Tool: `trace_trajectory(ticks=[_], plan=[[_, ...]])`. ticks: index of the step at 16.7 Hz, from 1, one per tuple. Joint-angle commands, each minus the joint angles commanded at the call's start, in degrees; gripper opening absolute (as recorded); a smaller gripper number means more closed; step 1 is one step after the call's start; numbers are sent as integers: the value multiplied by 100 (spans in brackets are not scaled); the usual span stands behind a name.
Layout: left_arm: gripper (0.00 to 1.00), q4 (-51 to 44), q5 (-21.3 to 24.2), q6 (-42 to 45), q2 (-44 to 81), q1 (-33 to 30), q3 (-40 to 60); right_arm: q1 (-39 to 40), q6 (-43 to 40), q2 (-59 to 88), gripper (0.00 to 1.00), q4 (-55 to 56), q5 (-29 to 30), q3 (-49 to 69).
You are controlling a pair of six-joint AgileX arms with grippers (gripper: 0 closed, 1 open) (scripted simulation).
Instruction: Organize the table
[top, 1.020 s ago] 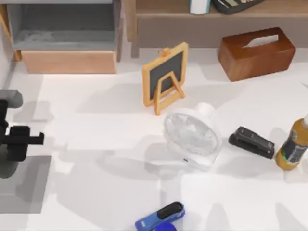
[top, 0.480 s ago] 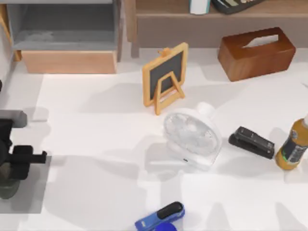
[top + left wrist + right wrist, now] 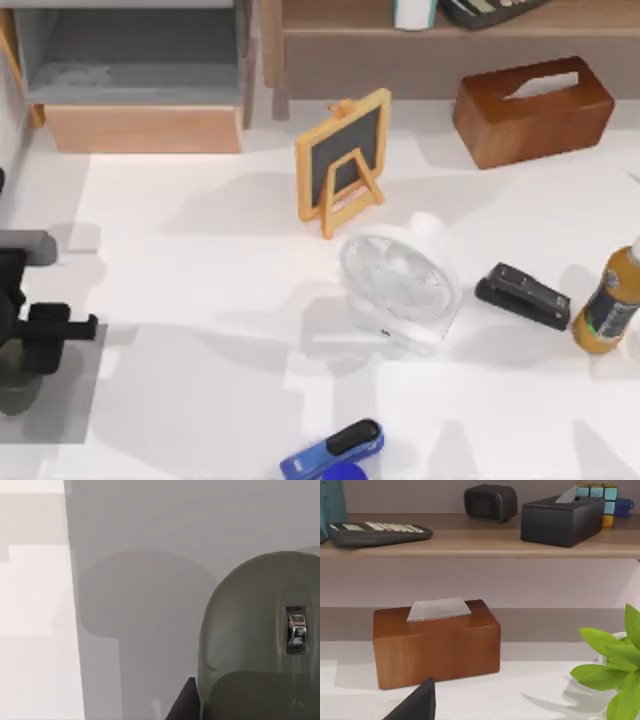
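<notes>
The white table [image 3: 200, 260] holds scattered items. At its left edge my left gripper [image 3: 22, 350] hangs over the grey mat [image 3: 60, 395], shut on an olive-grey mouse [image 3: 14, 385]. In the left wrist view the mouse [image 3: 260, 640] sits large over the mat [image 3: 140, 540], with one dark fingertip [image 3: 186, 702] against its side. I cannot tell whether the mouse touches the mat. My right gripper [image 3: 415, 707] faces the brown tissue box [image 3: 436, 642] at the back right.
On the table are a small chalkboard easel [image 3: 343, 160], white fan [image 3: 398, 285], black stapler [image 3: 522, 296], bottle [image 3: 610, 305], blue stapler [image 3: 333, 452] and tissue box [image 3: 533, 108]. A grey bin [image 3: 130, 70] and a wooden shelf [image 3: 420, 40] line the back. A plant [image 3: 615, 675] stands near my right gripper.
My left gripper moved toward the table's front edge with the mouse, coming over the grey mat. It has held still for the last half second.
</notes>
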Motion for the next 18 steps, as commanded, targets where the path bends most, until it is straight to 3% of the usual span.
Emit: trace_trajectory(ticks=[6,18], plan=[[98,0,0,0,0,0,0,0,0,0,100,0,0,0],[100,157,54,109,-30,98,0,0,0,0,100,0,0,0]])
